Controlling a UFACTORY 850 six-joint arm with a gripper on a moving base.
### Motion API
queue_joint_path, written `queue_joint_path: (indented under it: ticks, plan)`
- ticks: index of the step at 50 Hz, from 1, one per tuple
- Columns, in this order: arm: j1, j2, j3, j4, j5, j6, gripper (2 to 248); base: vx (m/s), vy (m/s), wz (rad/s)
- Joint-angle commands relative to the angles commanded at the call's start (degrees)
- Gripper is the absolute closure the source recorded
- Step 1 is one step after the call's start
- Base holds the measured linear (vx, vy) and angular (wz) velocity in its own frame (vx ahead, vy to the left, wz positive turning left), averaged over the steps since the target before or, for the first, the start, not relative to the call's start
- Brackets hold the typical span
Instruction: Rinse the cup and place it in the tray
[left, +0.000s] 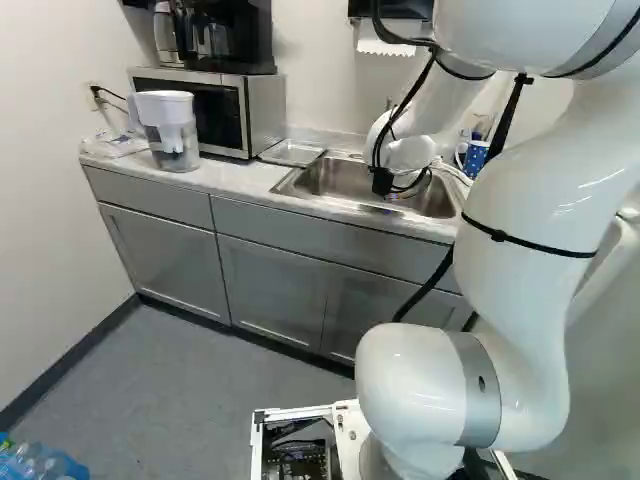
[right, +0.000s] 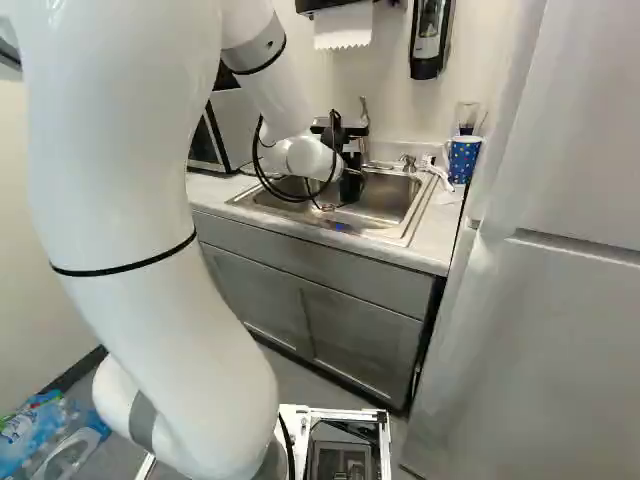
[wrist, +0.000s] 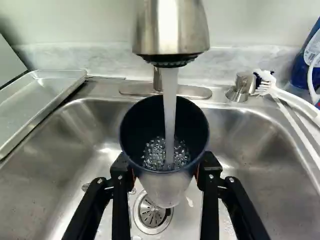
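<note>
Gripper (right: 352, 184) pinches cup (wrist: 165, 187) between both fingers (wrist: 212, 187), under running faucet (wrist: 171, 25); sink (wrist: 65, 150) has open room either side of cup, tray (wrist: 45, 95) beside sink's side edge

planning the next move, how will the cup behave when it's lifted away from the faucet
The cup will probably feel heavier than when empty and may slosh if tilted, since water is pouring in and bubbling inside. It seems fairly stiff: its rim stays round between the gripper's fingers.
</note>
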Motion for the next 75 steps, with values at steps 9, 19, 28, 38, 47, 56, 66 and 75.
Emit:
queue_joint_path:
  ticks: [9,19,28,38,47,56,66,75]
  plan:
    - [0.0,0.0,0.0,0.0,0.0,0.0,124,0.000,0.000,0.000]
    - [0.0,0.0,0.0,0.0,0.0,0.0,124,0.000,0.000,0.000]
    - [0.0,0.0,0.0,0.0,0.0,0.0,124,0.000,0.000,0.000]
    - [0.0,0.0,0.0,0.0,0.0,0.0,124,0.000,0.000,0.000]
    - [0.0,0.0,0.0,0.0,0.0,0.0,124,0.000,0.000,0.000]
    - [0.0,0.0,0.0,0.0,0.0,0.0,124,0.000,0.000,0.000]
    - [0.0,0.0,0.0,0.0,0.0,0.0,124,0.000,0.000,0.000]
    - [0.0,0.0,0.0,0.0,0.0,0.0,124,0.000,0.000,0.000]
